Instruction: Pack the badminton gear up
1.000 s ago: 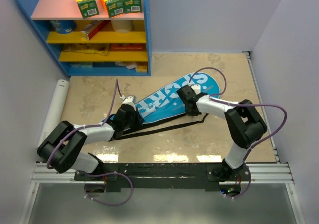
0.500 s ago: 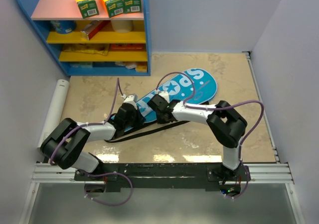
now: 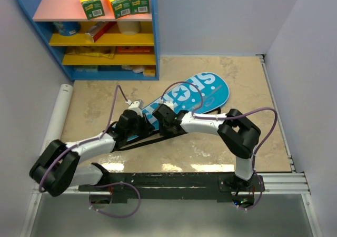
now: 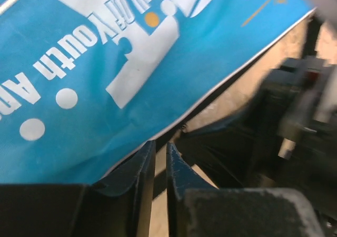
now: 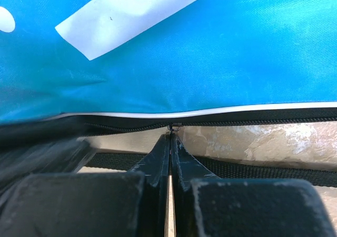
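Racket bag (image 3: 196,91) is lying diagonally across the table (image 3: 253,84), wide "SPORT" end pointing far-right, narrow end toward the left arm. Right gripper (image 5: 169,135) is sitting at the bag's near edge, jaws pressing together on the small metal zipper pull (image 5: 172,126); the black strap (image 5: 253,169) is running just below. Left gripper (image 4: 158,148) is pointing at the same white-piped edge further down, jaws standing slightly apart, gripping nothing.
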Robot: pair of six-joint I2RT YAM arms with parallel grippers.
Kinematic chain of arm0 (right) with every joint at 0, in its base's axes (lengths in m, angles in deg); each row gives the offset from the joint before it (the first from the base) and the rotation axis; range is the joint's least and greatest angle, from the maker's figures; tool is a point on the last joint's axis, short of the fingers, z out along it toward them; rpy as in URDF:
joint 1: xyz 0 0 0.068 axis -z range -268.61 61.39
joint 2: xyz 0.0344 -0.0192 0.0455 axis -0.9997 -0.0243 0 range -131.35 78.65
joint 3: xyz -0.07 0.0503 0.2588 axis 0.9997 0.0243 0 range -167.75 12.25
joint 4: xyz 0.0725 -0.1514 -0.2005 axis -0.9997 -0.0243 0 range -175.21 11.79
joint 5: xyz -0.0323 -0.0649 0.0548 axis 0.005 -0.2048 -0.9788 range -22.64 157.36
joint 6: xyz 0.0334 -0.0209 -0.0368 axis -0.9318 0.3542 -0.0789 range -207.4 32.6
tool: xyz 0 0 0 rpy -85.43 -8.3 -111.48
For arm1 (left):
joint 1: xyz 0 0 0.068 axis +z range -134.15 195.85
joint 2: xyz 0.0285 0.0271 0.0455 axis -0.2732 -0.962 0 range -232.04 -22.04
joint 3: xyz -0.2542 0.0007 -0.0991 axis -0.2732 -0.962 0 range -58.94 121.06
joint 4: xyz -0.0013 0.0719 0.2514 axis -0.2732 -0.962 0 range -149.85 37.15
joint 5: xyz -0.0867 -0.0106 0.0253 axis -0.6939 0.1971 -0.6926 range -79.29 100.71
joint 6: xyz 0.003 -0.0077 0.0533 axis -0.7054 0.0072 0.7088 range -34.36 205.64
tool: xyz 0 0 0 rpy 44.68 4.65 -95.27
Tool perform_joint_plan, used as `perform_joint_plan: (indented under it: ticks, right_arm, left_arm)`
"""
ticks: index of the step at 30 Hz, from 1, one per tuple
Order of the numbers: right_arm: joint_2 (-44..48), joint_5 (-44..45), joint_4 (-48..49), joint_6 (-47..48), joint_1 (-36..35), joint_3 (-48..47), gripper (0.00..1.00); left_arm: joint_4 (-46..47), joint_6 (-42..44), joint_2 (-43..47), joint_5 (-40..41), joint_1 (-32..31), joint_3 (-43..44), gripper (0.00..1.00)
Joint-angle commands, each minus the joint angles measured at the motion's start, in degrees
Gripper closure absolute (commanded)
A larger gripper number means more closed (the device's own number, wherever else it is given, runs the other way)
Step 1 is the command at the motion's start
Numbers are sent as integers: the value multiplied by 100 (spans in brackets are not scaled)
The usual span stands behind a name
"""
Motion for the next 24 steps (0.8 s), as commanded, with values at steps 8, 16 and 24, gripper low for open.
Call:
perform_joint_plan:
  ticks: [8, 16, 24]
  right_arm:
    - [150, 40, -67, 155, 300, 415, 100]
    - [615, -22, 224, 436, 933, 1109, 100]
    - [1213, 110, 119, 858, 1268, 1496, 100]
  left_arm:
    - [-3985, 26, 1430, 1542, -32, 1713, 63]
    - [-5236, -342, 1447, 2546, 20, 1776, 50]
    - [-5069, -914, 1062, 2432, 29, 1372, 48]
